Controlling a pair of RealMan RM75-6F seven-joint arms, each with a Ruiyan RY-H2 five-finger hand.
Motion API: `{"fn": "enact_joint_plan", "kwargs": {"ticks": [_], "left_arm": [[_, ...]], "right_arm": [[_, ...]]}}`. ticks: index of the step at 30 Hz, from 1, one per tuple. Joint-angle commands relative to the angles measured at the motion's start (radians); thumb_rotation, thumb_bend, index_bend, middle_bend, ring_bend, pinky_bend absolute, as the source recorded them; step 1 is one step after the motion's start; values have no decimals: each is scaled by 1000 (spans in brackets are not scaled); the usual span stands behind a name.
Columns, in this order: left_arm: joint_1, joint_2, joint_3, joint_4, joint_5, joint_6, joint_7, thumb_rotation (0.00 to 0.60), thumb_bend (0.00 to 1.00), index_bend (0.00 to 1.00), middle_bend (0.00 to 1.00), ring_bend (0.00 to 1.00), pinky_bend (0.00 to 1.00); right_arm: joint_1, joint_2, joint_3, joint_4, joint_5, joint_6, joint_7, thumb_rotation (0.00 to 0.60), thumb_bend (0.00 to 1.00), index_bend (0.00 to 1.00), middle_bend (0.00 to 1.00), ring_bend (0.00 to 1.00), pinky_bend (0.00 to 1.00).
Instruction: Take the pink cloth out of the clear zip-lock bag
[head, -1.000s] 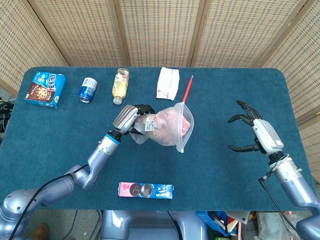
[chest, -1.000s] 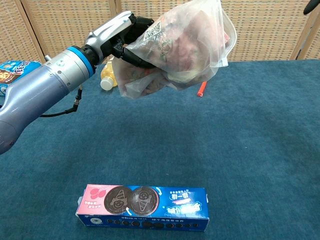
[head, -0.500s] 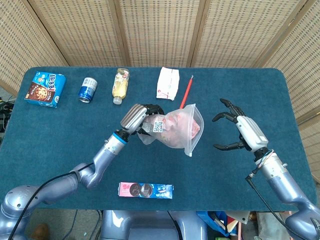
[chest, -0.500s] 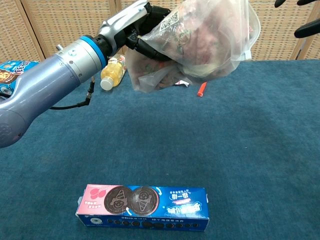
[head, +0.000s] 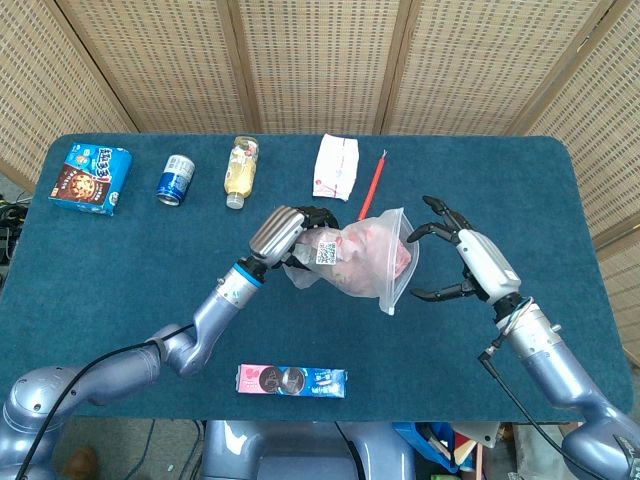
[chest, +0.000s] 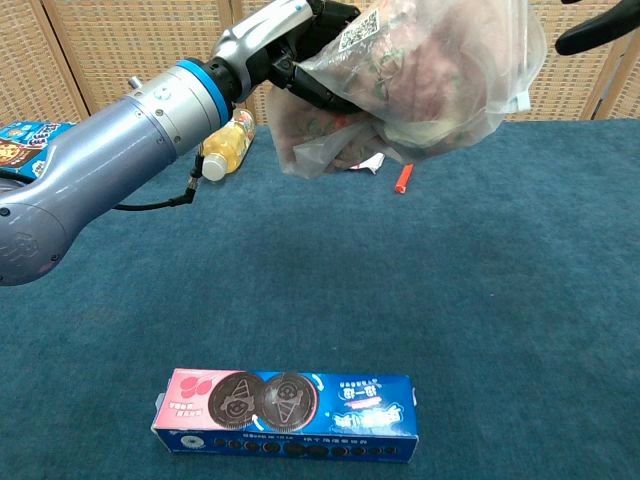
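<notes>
My left hand grips the closed end of the clear zip-lock bag and holds it in the air above the blue table. The pink cloth is bunched up inside the bag. The bag's mouth points toward my right hand, which is spread with nothing in it, its fingertips just beside the mouth. In the chest view only one finger of that hand shows at the top right.
Along the far edge lie a cookie box, a can, a bottle, a white packet and a red pen. A long biscuit pack lies near the front edge.
My left hand has carried the bag up and to the right. My right hand has moved left toward the bag's mouth, still spread and holding nothing.
</notes>
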Motion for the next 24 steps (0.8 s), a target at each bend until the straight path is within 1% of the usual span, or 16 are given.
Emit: {"fn": "enact_joint_plan", "kwargs": {"ticks": [1,5,9,12,14,16,24], "left_arm": [[-4,-4,-4,3,-7,-1,-4,600,260,500,490,478,530],[-7,-4,-5,2,-8,2,-3,600,260,500,490,478,530],[-8,-1,-4,-4,-9,3,2,600,260,500,490,478,530],[-9,3,-5,-12,-10,5,7,600,259,500,490,478,530],[-11,6,-6,-20,-11,5,10,600,260,500,490,478,530],[-12,9,-5,-26,-11,5,14,600,260,500,490,478,530],[-15,10,-12,-49,-20,9,27,600,260,500,490,478,530]], "right_arm": [[19,-19,0,-7,24,-5,-34,600,0,351,0,0,0],[33,-38,-1,-14,30,2,-68,600,0,351,0,0,0],[41,-41,4,-22,33,-6,-63,600,0,346,0,0,0],[47,-39,10,-22,34,-10,-56,600,0,282,0,0,0],[52,-38,14,-22,38,-13,-59,600,0,217,0,0,0],[57,-36,17,-25,45,-14,-68,600,0,187,0,0,0],[93,-49,10,-32,89,-23,-147,600,0,173,0,0,0]]}}
